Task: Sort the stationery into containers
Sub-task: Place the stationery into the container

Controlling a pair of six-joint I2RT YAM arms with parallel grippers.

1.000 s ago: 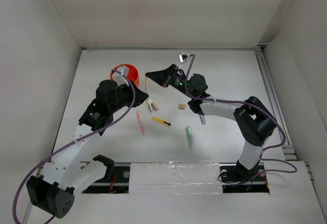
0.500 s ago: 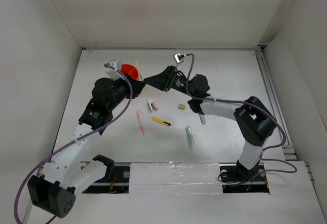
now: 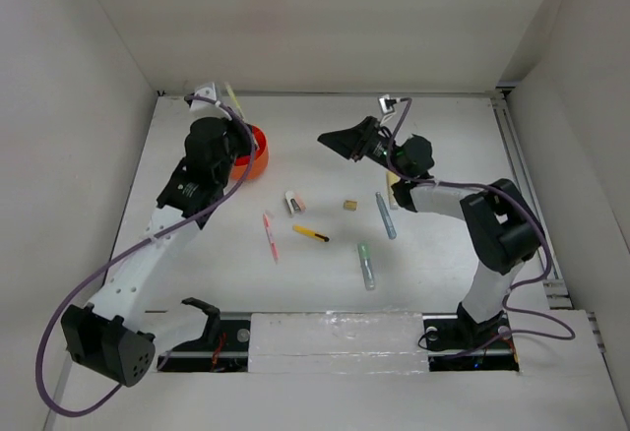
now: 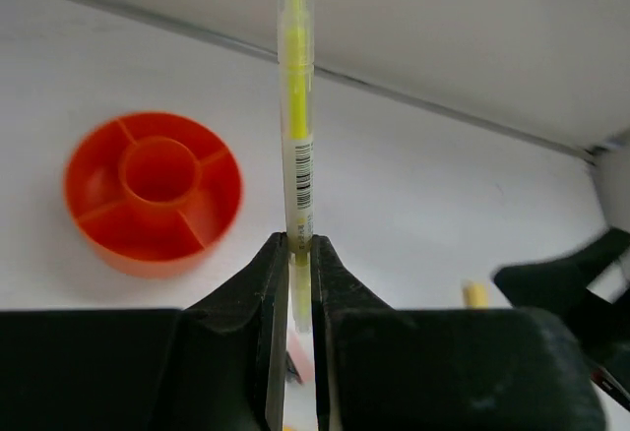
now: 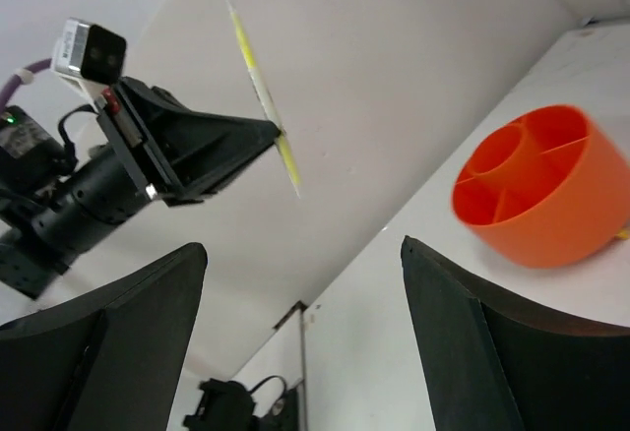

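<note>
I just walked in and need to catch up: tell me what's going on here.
Stationery is being sorted into an orange divided cup. The left gripper is shut on a pale yellow pen, held in the air near the cup, whose compartments look empty. The right gripper hangs open, holding nothing. A pink pen, yellow-black pen, green marker, grey-blue pen and tan eraser lie on the table.

White flat table [image 3: 453, 264]. Round bright orange plastic cup with inner dividers [image 3: 258, 152] stands far left on it. Small white eraser [image 3: 291, 201] lies closest to the cup, nearward and right of it. Tiny tan eraser [image 3: 349, 205] is further right. Slim pink pen [image 3: 270, 236] lies nearward of the cup, with the yellow-black pen [image 3: 311, 234] just beside it. Grey-blue pen [image 3: 385, 215] and pale green marker [image 3: 366, 266] lie farthest from the cup, the green one nearer the front edge.
</note>
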